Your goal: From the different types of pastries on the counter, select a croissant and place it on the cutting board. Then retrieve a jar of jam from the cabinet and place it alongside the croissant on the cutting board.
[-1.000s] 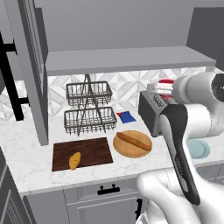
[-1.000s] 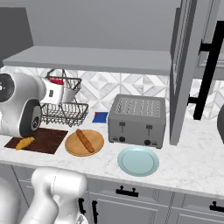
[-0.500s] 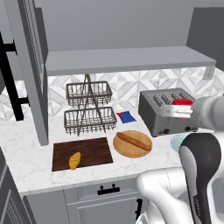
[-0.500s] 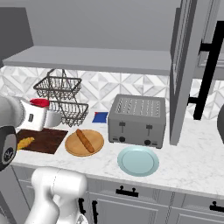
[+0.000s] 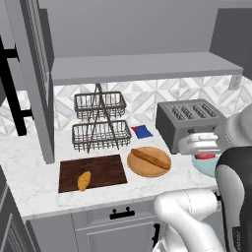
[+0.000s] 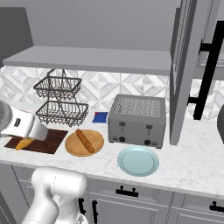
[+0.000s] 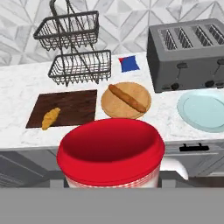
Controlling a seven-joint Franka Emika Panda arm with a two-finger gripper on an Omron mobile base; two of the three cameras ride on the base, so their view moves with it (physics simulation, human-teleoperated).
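Observation:
My gripper is shut on the jar of jam, a squat red jar that I hold in front of the round tan board, near the counter's front edge. In the hand view the red lid looms large at the bottom and hides the fingertips. The golden croissant lies on the dark cutting board, near its front left corner, well left of the jar. Croissant and board sit ahead and left in the hand view. The cabinet's grey shelf runs above; its open door hangs at left.
A round tan board carrying a long brown roll sits right of the cutting board. Behind stand a two-tier wire basket, a flat blue square and a grey toaster. A pale blue plate lies before the toaster.
The arm has swung down and toward the counter's front edge, carrying the red jar from beside the toaster's top to a lower spot in front of the round tan board.

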